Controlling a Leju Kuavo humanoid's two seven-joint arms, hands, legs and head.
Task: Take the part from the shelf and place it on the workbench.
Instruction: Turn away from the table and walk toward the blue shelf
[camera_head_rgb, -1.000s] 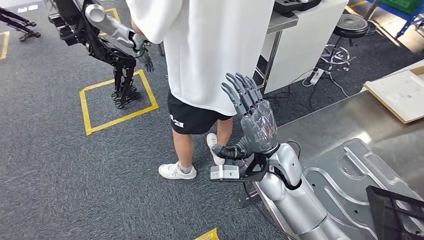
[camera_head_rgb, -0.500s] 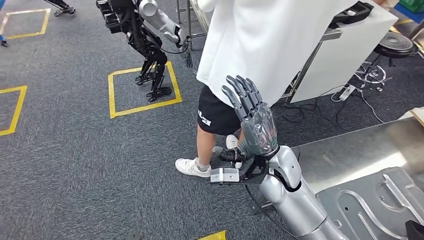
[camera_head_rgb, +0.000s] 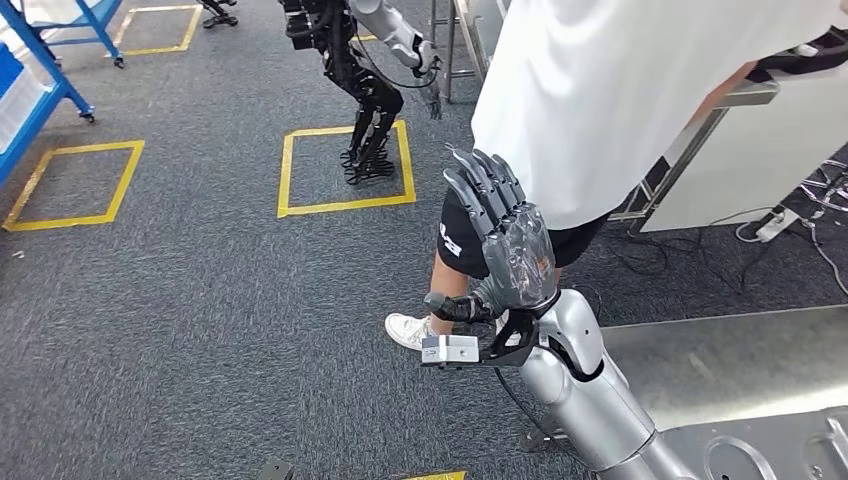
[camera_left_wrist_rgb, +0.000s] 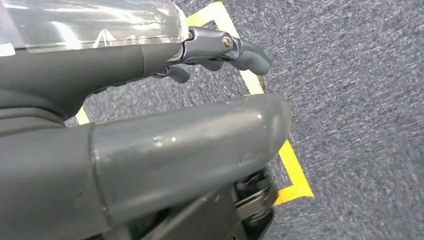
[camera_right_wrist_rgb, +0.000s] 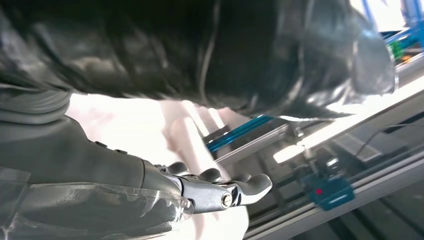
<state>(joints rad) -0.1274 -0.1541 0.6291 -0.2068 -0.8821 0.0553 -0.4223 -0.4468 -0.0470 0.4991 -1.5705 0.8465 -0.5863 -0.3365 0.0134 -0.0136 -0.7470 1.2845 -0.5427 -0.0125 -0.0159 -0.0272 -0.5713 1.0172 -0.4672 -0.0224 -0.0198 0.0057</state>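
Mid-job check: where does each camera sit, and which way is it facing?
Head: high on the body, looking down at carpet, a person and the workbench; right hand raised.
Left wrist: behind the left hand, facing carpet and yellow tape.
Right wrist: behind the right hand, facing the person's shirt.
Shared: head and right wrist both show that shirt.

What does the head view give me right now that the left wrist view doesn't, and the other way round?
Head view: the right robot hand raised with fingers spread and holding nothing, a person in a white shirt just beyond it, another robot standing on a taped square, and the metal workbench.
Left wrist view: the left robot hand close up, holding nothing.
Both: grey carpet and yellow floor tape.
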